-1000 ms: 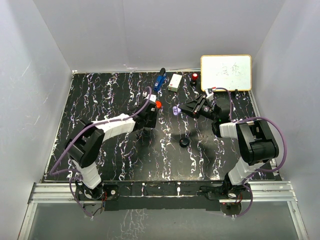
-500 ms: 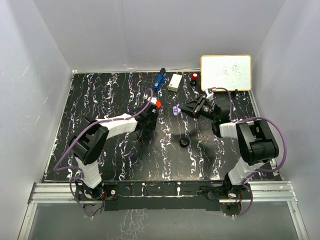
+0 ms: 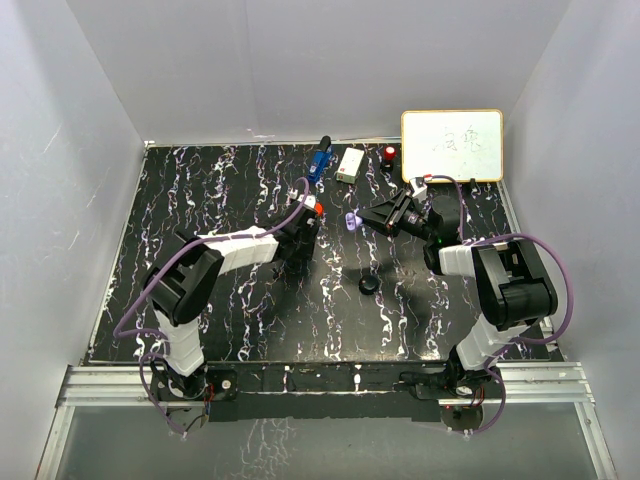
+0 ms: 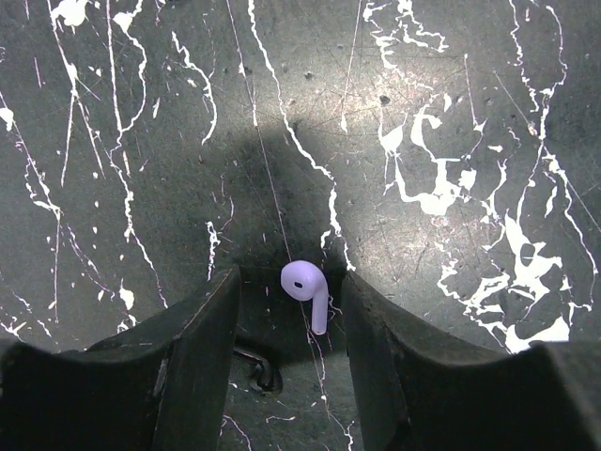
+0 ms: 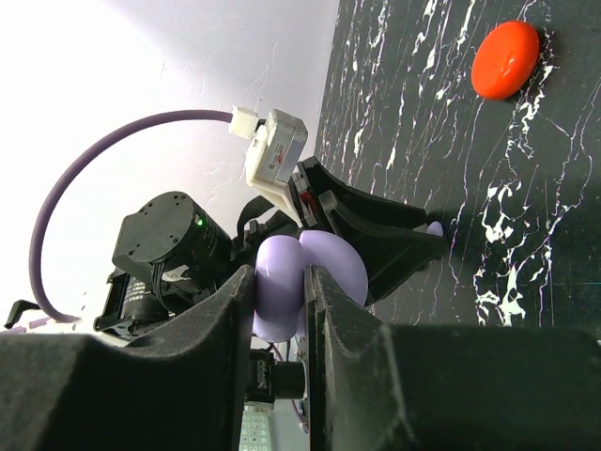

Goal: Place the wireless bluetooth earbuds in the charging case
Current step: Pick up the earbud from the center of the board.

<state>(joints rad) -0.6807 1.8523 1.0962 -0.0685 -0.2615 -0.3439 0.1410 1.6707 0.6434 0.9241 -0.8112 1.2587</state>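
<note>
A lavender earbud [image 4: 305,287] lies on the black marbled table [image 4: 451,113], stem toward the camera. My left gripper [image 4: 289,282] is open, one finger on each side of the bud, neither touching it. From above, this gripper [image 3: 300,240] points down just below a red round case [image 3: 316,208]. My right gripper [image 5: 279,277] is shut on the lavender charging case [image 5: 282,282], held off the table with its two halves apart. In the top view the case [image 3: 351,220] hangs right of the left gripper. The bud [image 5: 434,228] also peeps out past the left fingers in the right wrist view.
A black round case [image 3: 368,285] lies nearer the arms' bases. Along the far edge stand a blue object [image 3: 319,160], a white box [image 3: 350,165], a red-topped item [image 3: 389,154] and a whiteboard [image 3: 452,145]. White walls enclose the table.
My left arm has lowered a little toward the table, and its fingers have drawn slightly closer together. The right arm and the lavender case have stayed still.
</note>
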